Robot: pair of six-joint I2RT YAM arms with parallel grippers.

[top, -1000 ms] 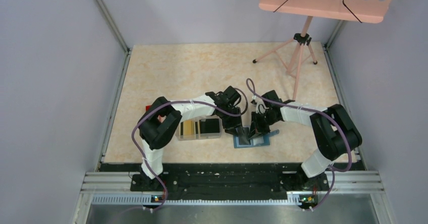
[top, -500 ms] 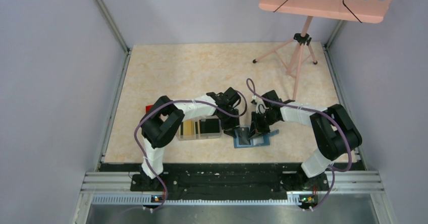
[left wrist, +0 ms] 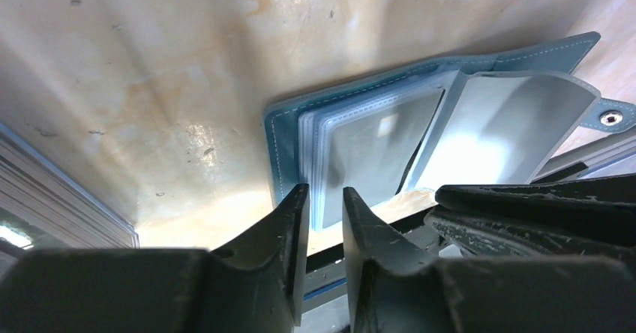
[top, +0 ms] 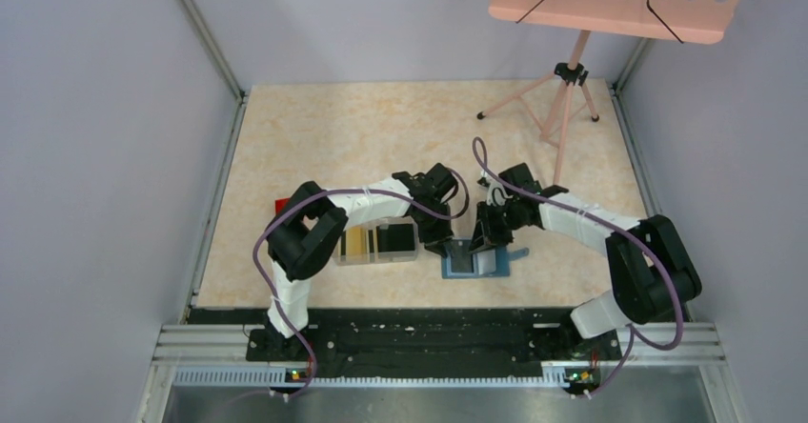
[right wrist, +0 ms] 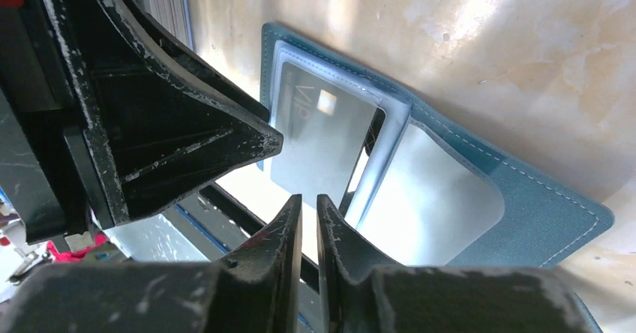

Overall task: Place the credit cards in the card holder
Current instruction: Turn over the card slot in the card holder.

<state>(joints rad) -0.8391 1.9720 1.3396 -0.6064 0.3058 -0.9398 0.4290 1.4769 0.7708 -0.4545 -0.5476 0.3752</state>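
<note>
The teal card holder (top: 474, 262) lies open on the table, its clear inner sleeves fanned out. A pale grey card (right wrist: 322, 134) marked VIP sits inside one sleeve; it also shows in the left wrist view (left wrist: 375, 149). More credit cards, gold (top: 353, 242) and black (top: 395, 239), lie in a clear box. My left gripper (top: 442, 243) hovers at the holder's left edge (left wrist: 281, 153), its jaws nearly closed (left wrist: 325, 192) with nothing between them. My right gripper (top: 483, 237) is just above the holder's far side, jaws close together and empty (right wrist: 309, 199).
The clear plastic box (top: 377, 258) stands just left of the holder, under my left forearm. A small red object (top: 282, 203) lies at the far left. A pink music stand (top: 572, 70) stands at the back right. The two grippers are close together over the holder.
My right arm's elbow has swung out to the right and its gripper has lifted a little from the holder. The left arm has barely moved.
</note>
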